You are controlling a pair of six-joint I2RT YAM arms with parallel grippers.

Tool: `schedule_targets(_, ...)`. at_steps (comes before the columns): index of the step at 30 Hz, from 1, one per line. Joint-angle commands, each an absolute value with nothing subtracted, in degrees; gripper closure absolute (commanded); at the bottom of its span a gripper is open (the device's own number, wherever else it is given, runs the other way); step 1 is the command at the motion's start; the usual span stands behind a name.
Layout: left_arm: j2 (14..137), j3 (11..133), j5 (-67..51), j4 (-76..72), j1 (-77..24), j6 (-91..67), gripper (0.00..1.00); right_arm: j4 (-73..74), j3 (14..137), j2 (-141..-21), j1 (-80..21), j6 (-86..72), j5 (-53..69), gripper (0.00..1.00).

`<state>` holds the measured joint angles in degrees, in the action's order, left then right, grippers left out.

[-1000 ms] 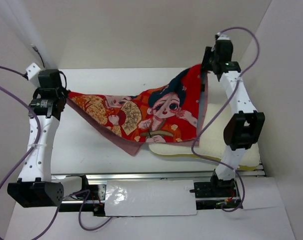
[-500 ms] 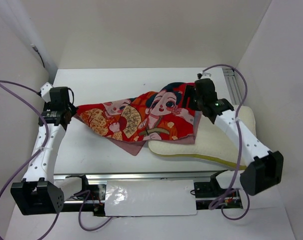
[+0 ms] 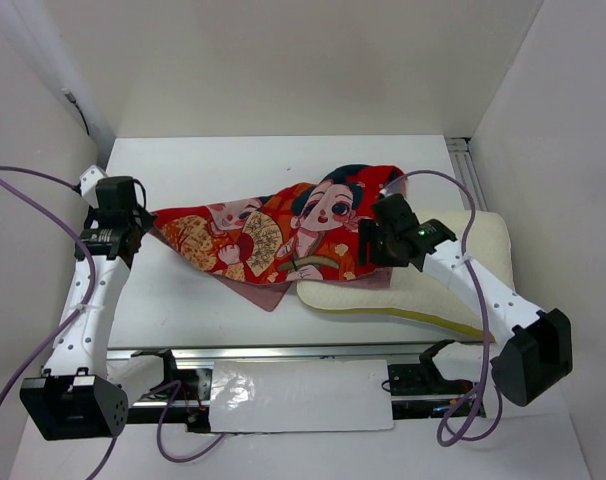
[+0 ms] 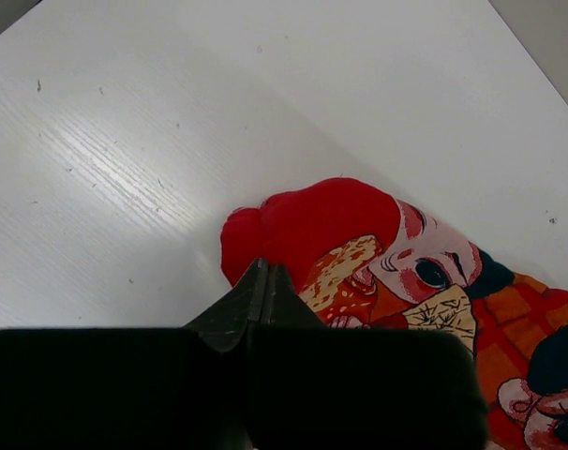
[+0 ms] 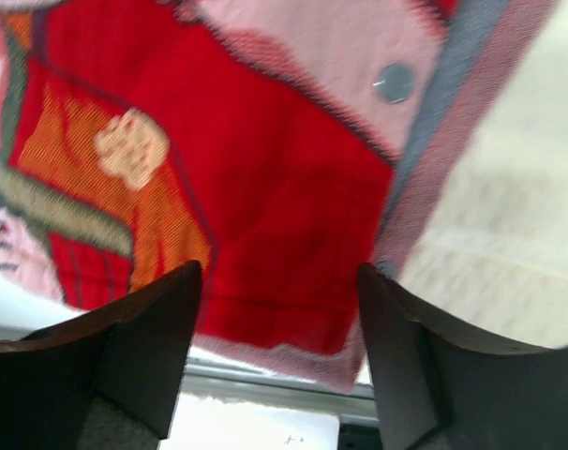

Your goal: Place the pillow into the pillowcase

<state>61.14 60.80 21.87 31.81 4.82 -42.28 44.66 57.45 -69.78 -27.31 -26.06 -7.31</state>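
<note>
We see the pillowcase, a red woven fabric printed with big-eyed figures and a fan, lying spread and wrinkled across the white desk. Its right end overlaps the pillow, a soft cream rectangle with a yellowish lower edge, which lies flat at the right side of the desk. The left hand is pinched tight on the case's bunched left corner. The right hand hovers with its fingers spread wide over the case's hem, gripping nothing. A second ago that right hand held the case's corner lifted high; now the cloth has dropped flat and the arm has swung low over the pillow.
</note>
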Motion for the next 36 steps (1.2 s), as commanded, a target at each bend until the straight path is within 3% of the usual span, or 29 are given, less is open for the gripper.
schedule_targets(1,59.0,59.9,21.8,29.6,5.2,-42.5,1.0,46.1,57.0,-70.3,-29.4,-25.6,-5.8,0.28)
schedule_targets(5,58.4,59.3,21.8,30.1,5.2,-42.5,1.0,44.8,57.0,-72.4,-30.6,-25.1,-4.5,0.4)
schedule_targets(11,58.4,59.3,22.3,30.1,5.2,-43.0,1.0,43.7,58.4,-74.3,-30.6,-24.3,-2.3,0.4)
schedule_targets(15,59.0,59.3,21.8,30.8,5.2,-43.0,1.0,47.5,60.3,-73.6,-31.1,-25.6,-8.1,0.32)
schedule_targets(19,59.0,59.3,21.8,30.8,5.2,-43.0,1.0,50.0,59.7,-71.9,-31.1,-27.1,-13.4,0.31)
schedule_targets(30,58.4,59.3,21.3,30.2,5.2,-42.5,1.0,43.9,55.5,-72.5,-28.5,-25.0,-4.8,0.3)
schedule_targets(32,58.4,59.3,21.3,30.2,5.2,-42.5,1.0,43.2,55.5,-72.5,-28.5,-24.5,-3.7,0.36)
schedule_targets(33,58.4,59.3,21.3,30.2,5.2,-42.5,1.0,42.5,55.5,-72.5,-28.5,-24.5,-2.9,0.48)
schedule_targets(36,58.4,59.3,21.3,30.2,5.2,-42.5,1.0,41.1,56.1,-71.9,-28.5,-23.0,0.6,0.69)
